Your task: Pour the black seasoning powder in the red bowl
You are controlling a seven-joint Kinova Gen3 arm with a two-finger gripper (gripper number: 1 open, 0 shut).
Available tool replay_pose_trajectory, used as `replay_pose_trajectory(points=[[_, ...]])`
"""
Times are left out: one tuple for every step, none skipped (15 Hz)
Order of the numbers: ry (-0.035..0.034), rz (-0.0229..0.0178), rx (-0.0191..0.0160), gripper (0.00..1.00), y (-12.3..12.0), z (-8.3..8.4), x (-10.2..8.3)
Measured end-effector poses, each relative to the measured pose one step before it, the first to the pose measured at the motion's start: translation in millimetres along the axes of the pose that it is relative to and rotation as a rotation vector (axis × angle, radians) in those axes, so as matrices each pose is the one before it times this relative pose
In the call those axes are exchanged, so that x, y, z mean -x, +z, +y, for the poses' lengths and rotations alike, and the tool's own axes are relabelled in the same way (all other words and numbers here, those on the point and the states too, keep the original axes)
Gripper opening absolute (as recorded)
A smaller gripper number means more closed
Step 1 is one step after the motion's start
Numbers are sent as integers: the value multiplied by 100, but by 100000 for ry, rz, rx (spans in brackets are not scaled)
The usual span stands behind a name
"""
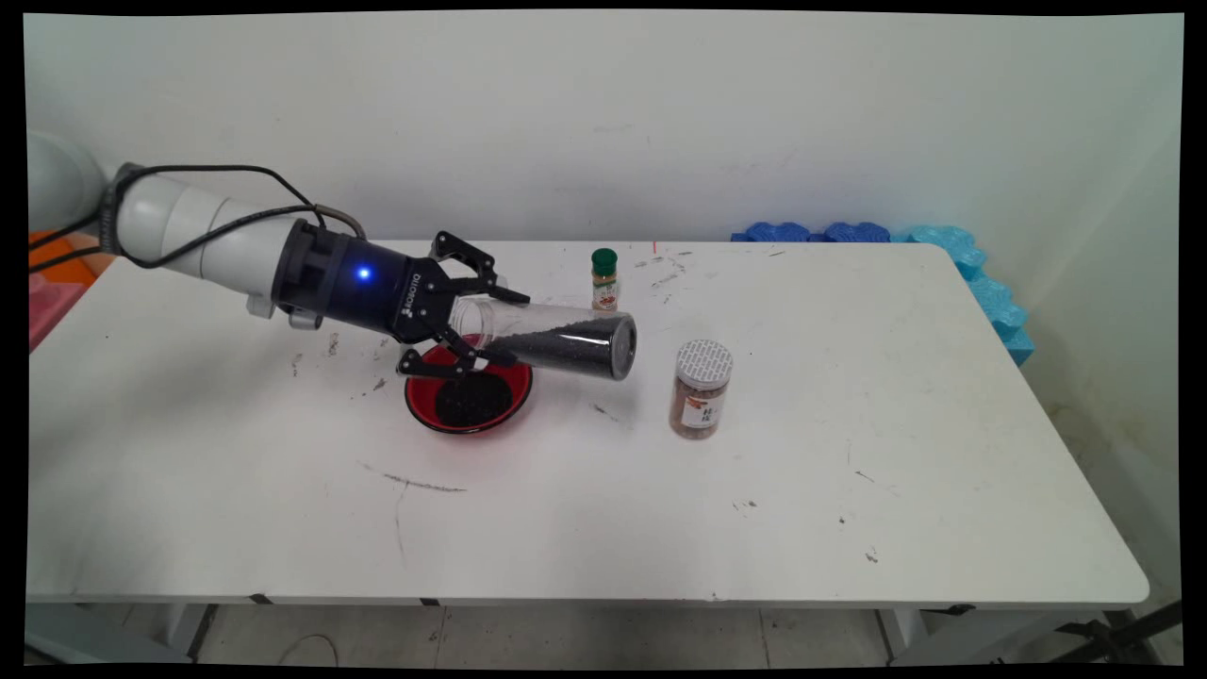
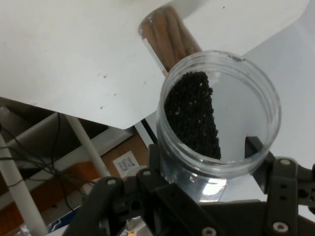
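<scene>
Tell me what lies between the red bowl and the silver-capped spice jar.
In the main view, only bare white table lies between the red bowl and the silver-capped spice jar; the gripper-held clear jar's end hangs above it.

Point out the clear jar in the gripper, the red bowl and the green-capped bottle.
clear jar (image 1: 556, 338): main view, its seed-filled side.
red bowl (image 1: 520, 391): main view, right rim.
green-capped bottle (image 1: 604, 262): main view, its cap.
gripper (image 1: 500, 325): main view, between its fingertips.

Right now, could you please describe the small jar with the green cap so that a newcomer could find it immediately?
Start at the white table and look to its far edge by the wall, about midway along. There stands a small spice jar with a green cap, upright, behind the clear plastic jar of black grains held by the black gripper. It is smaller than the brown-filled jar with a white lid and the only green-capped one.
</scene>
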Motion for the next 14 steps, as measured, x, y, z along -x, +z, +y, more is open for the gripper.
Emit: replay_pose_trajectory(points=[[-608,-103,273,0,6,48,-26],[-848,-145,409,0,10,83,-41],[-905,-138,461,0,21,93,-64],[-986,-135,502,0,20,97,-64],[-843,-103,410,0,26,82,-53],[-1073,-110,600,0,32,127,-78],[-862,-70,530,0,28,109,-57],[-1039,-98,631,0,35,129,-54],[-916,-106,521,0,30,97,-30],[-1030,-125,571,0,16,96,-24],[-1016,-157,448,0,18,67,-15],[-706,-136,302,0,6,44,-7],[-762,-158,299,0,5,38,-9],[-647,-137,236,0,2,25,0]])
